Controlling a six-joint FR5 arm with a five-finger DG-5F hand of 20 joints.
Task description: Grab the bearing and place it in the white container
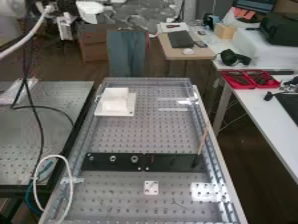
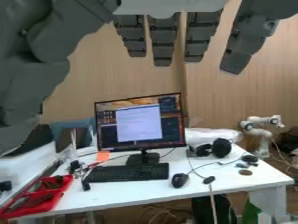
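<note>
We find the robot hand [image 2: 163, 42] wide, fingers straight; round, silvery metal bearings [image 1: 134, 159] sit on a flat black strip [image 1: 124, 165] across the perforated metal desk [image 1: 133, 137]; beyond stands a boxy white container [image 1: 116, 103].

The fingers [image 2: 163, 35] are dark grey, blocky and tapered, with black crossbands [image 2: 162, 44] and a round screw [image 2: 271, 24].

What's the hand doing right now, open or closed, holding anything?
Hand: open, fingers extended, nothing held.
</note>
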